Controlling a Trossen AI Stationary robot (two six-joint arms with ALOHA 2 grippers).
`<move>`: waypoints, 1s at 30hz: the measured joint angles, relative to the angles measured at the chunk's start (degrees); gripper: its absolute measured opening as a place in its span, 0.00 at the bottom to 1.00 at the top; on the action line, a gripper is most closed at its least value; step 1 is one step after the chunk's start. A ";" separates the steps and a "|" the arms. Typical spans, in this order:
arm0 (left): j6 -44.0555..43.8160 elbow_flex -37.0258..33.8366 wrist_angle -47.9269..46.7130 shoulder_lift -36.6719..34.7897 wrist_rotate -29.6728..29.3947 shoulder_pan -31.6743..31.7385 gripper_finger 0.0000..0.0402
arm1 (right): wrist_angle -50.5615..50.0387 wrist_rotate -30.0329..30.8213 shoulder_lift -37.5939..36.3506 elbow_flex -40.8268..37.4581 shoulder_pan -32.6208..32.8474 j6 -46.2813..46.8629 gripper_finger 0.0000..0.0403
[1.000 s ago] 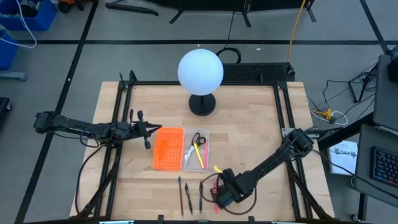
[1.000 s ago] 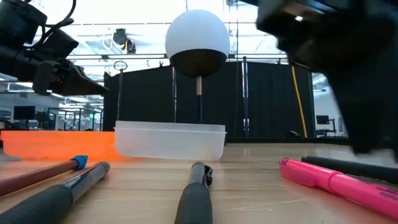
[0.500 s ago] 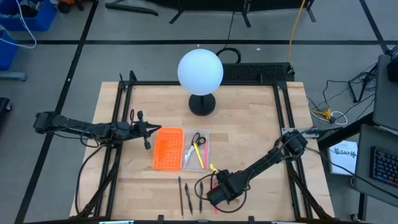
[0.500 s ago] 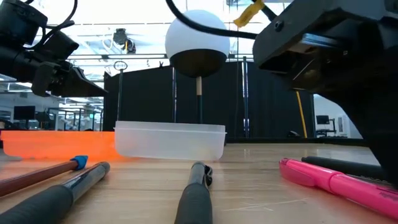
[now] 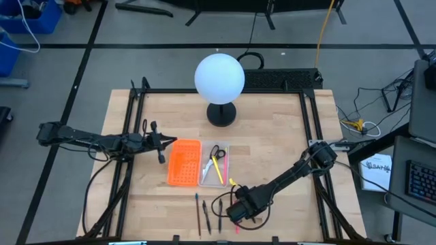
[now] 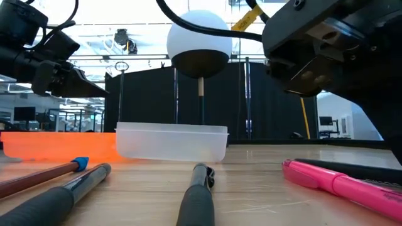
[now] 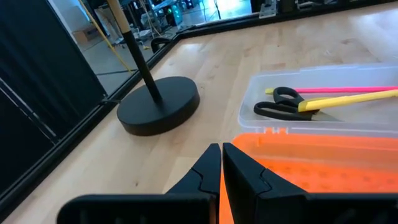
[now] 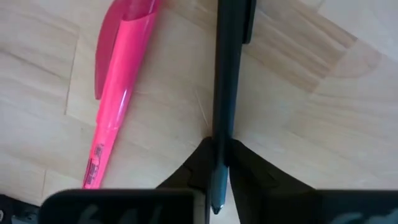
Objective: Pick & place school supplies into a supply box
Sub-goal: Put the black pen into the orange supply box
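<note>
High view: my right gripper (image 5: 240,211) is low over the pens at the table's (image 5: 272,163) near edge; left gripper (image 5: 161,141) waits just beside the orange half (image 5: 184,162) of the supply box.

Low view: pink pen (image 6: 339,184) lies on the wood, clear tray (image 6: 171,141) further back.

Right wrist: fingers (image 8: 200,165) clamped on black pen (image 8: 227,68), pink one alongside.

Left wrist: fingers (image 7: 208,168) together, holding nothing; scissors (image 7: 283,104) and a yellow pencil (image 7: 348,99) lie in the tray.

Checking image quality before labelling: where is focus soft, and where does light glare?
Low view: the nearest pens are blurred, the clear tray sharper, and bright ceiling lights glare behind the lamp globe. Right wrist view: the pink pen is slightly soft. High view: evenly lit.
</note>
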 joint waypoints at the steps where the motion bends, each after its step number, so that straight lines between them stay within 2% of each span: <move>1: 0.02 0.00 0.02 0.00 0.00 0.00 0.06 | -0.25 0.99 -1.27 -0.01 0.03 0.12 0.08; 6: 0.21 0.03 1.45 0.00 0.02 -0.01 0.06 | -2.13 10.57 -8.70 -0.55 0.19 1.75 0.05; 9: 0.14 0.04 1.51 0.00 0.00 0.00 0.06 | -1.11 18.96 -14.51 -0.05 -0.61 2.17 0.05; 14: 0.00 0.04 1.46 0.00 0.00 0.00 0.06 | 2.80 35.57 -19.78 -0.30 -2.95 -0.09 0.05; 18: -0.07 0.04 2.18 0.00 -2.30 0.00 0.06 | 6.99 41.42 -21.22 -0.10 -7.93 -2.22 0.05; 20: -0.01 0.04 3.13 -0.02 -4.30 0.00 0.06 | 10.46 39.42 -20.64 -0.22 -11.16 -5.43 0.05; 26: 0.52 0.04 3.01 -0.02 -11.01 0.00 0.06 | 25.25 26.72 -15.74 -0.07 -20.53 -16.96 0.05; 30: 0.71 0.04 3.16 -0.04 -15.07 0.00 0.06 | 28.80 18.24 -11.40 -0.12 -24.18 -19.33 0.05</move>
